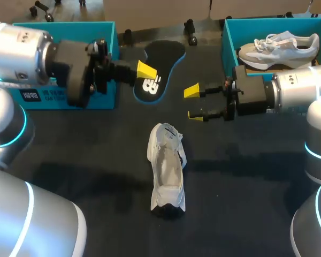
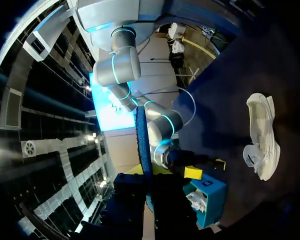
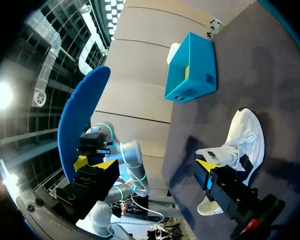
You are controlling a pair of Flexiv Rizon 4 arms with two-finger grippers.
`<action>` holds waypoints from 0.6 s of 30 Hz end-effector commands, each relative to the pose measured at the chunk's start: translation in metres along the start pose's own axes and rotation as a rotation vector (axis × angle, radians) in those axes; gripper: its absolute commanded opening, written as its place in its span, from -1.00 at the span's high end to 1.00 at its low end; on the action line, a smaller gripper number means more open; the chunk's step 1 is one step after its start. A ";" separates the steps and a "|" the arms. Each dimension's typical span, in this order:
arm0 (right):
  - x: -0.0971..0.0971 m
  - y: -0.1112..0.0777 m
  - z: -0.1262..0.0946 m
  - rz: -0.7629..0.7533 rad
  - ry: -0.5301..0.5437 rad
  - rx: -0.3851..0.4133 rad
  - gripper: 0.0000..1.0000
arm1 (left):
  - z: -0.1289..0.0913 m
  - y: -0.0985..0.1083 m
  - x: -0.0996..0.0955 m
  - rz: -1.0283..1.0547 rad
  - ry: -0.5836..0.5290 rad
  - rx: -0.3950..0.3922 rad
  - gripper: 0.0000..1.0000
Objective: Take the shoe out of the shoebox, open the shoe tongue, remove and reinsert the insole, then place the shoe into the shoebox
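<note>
A white shoe (image 1: 167, 168) lies on the dark table near the middle, opening up; the left wrist view shows it (image 2: 262, 137) off to the side, and the right wrist view shows it (image 3: 235, 150) beside my right fingers. My left gripper (image 1: 144, 70) is shut on a black insole (image 1: 156, 68) with a blue edge and holds it in the air. That insole (image 2: 143, 142) stands edge-on between the left gripper's (image 2: 146, 175) fingers. My right gripper (image 1: 193, 103) is open and empty, to the right of the insole and above the shoe. From the right gripper (image 3: 157, 165), the insole's blue face (image 3: 80, 125) is ahead.
A teal shoebox (image 1: 227, 45) at the back right holds a second white shoe (image 1: 281, 47). Another teal shoebox (image 1: 69, 99) stands at the back left behind my left arm, also seen as (image 3: 190, 70).
</note>
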State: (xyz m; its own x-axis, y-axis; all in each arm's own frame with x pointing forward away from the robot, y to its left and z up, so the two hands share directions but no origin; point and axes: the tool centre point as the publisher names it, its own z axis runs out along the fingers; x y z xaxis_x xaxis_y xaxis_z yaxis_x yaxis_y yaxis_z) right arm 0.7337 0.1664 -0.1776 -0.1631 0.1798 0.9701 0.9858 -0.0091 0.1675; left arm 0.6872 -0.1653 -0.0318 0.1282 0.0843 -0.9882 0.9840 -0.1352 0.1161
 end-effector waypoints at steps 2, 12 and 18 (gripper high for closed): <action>-0.001 0.000 0.002 0.000 -0.001 -0.002 -1.00 | 0.002 0.001 0.003 0.003 -0.019 0.000 1.00; -0.001 0.000 0.002 0.000 -0.001 -0.002 -1.00 | 0.004 0.010 0.023 0.002 -0.025 -0.005 1.00; -0.001 0.000 0.002 0.000 -0.001 -0.002 -1.00 | 0.006 0.026 0.055 0.031 -0.025 0.006 1.00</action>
State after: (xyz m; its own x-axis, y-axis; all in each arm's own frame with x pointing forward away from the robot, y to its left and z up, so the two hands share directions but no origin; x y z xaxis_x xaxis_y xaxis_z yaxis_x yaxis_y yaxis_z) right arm 0.7339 0.1669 -0.1775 -0.1631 0.1803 0.9700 0.9859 -0.0086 0.1673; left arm 0.7096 -0.1648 -0.0734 0.1613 0.0918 -0.9826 0.9825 -0.1093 0.1511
